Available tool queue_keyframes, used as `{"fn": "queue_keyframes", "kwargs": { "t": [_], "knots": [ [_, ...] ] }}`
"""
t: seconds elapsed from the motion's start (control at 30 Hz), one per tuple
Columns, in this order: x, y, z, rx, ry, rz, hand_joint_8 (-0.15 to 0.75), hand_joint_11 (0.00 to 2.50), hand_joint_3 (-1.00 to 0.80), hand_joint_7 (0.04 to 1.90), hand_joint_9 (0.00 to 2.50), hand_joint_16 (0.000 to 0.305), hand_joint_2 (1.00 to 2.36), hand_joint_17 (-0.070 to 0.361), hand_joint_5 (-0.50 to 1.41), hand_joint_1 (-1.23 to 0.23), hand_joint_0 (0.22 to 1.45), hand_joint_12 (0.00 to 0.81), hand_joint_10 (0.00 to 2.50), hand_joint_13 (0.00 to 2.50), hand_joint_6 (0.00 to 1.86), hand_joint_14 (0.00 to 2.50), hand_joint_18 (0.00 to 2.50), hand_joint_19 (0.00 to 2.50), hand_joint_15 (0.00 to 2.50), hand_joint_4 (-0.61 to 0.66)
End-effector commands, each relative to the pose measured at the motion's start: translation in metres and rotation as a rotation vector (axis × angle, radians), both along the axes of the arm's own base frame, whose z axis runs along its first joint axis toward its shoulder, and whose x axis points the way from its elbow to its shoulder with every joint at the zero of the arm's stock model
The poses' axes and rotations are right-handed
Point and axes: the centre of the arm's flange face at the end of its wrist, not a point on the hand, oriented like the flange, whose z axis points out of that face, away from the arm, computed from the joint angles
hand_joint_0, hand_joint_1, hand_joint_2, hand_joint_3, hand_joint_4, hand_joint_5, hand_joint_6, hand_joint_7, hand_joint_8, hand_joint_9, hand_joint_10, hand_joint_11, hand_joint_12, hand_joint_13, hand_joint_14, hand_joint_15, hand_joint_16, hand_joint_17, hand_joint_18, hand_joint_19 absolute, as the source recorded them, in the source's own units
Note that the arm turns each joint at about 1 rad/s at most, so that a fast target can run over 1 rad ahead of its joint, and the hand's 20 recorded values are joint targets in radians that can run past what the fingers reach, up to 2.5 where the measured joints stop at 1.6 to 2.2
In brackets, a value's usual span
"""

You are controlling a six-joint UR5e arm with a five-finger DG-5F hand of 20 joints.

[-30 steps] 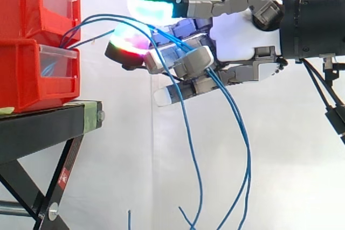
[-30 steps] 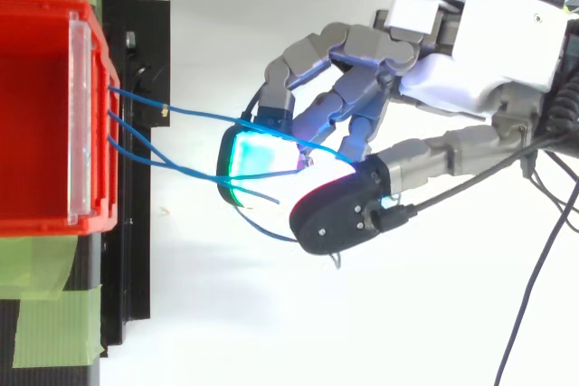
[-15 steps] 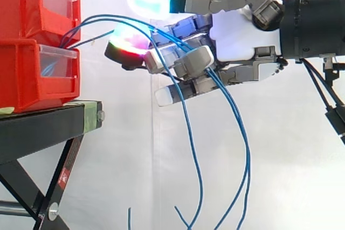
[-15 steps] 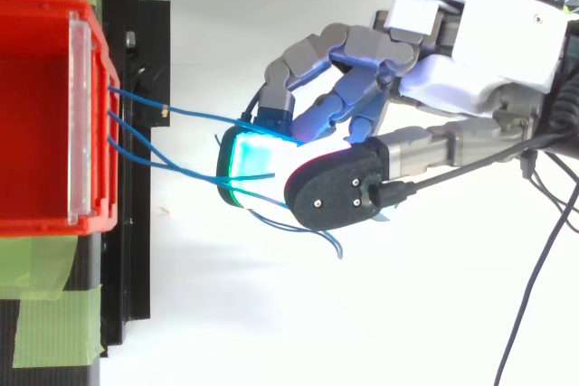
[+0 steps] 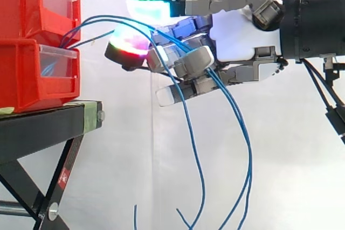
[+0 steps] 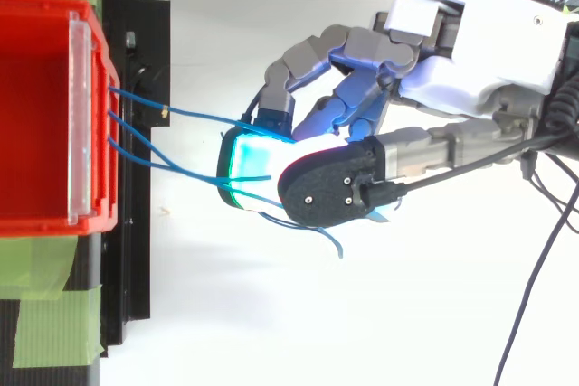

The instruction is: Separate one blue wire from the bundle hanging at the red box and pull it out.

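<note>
**A:** The robot's hand, reaching in from the right, is clenched on the blue wires. Its fingers curl round several strands at once, which run in over them and drop out beneath the palm.

**B:** Several, not one?

**A:** Several, as far as the side view tells. The thumb pad, glowing green, sits above the others with a gap under it. A red-glowing pad juts toward the bins just below the strands. That gap reads as a hand sorting rather than pinching. The thumb is likely held off so one strand can be singled out against the red pad.

**B:** And where do the wires sit?

**A:** They leave the front of the stacked red bins, at the seam between upper and lower, and arch across open air to the hand. Then they hang in long loops before the white curtain, loose ends dangling low. From above they fan out of the bin's front edge and converge under the thumb.

**B:** Why so near the bins?

**A:** Probably to work where the strands are spread apart; lower down they cross. The bins sit on a black stand, apart from the hand. The separation looks unfinished, the pull not yet begun
</note>
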Motion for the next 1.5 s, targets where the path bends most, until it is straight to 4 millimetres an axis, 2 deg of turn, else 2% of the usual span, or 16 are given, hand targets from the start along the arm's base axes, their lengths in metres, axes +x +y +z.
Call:
{"fn": "queue_keyframes", "kwargs": {
  "t": [0.0, 0.27, 0.53, 0.77, 1.0, 1.47],
  "knots": [
    [0.0001, 0.0, 0.0001, 0.0, -0.001, 0.0, 0.385, 1.2, -0.2, 0.89, 1.04, 0.059, 1.02, 0.132, -0.2, -0.71, 0.61, 0.396, 0.01, 1.49, 0.91, 0.02, 0.83, 0.56, 1.29, 0.16],
    [0.0, 0.0, 0.0, 0.0, 0.001, 0.0, 0.378, 1.21, -0.2, 0.91, 1.04, 0.059, 1.02, 0.132, -0.2, -0.74, 0.61, 0.399, 0.01, 1.48, 0.91, 0.02, 0.82, 0.57, 1.3, 0.18],
    [0.0, 0.0, 0.0, 0.0, 0.001, 0.0, 0.381, 1.18, -0.38, 0.9, 1.02, 0.062, 1.01, 0.139, -0.21, -0.63, 0.56, 0.405, 0.02, 1.48, 0.89, 0.02, 0.81, 0.58, 1.29, 0.23],
    [0.0, 0.0007, 0.0, 0.0, 0.001, 0.0, 0.384, 1.17, -0.4, 0.9, 1.01, 0.062, 1.01, 0.14, -0.21, -0.68, 0.55, 0.408, 0.02, 1.48, 0.89, 0.02, 0.8, 0.58, 1.27, 0.24],
    [-0.0001, -0.0003, 0.0, 0.0, 0.001, -0.003, 0.378, 1.17, -0.32, 0.91, 1.01, 0.06, 1.01, 0.135, -0.21, -0.71, 0.6, 0.396, 0.01, 1.47, 0.9, 0.02, 0.8, 0.57, 1.28, 0.22],
    [0.0, 0.0006, 0.0, 0.0, 0.001, -0.002, 0.373, 1.18, -0.2, 0.92, 1.0, 0.06, 1.02, 0.135, -0.21, -0.75, 0.62, 0.398, 0.02, 1.46, 0.92, 0.02, 0.8, 0.57, 1.28, 0.17]
  ]
}}
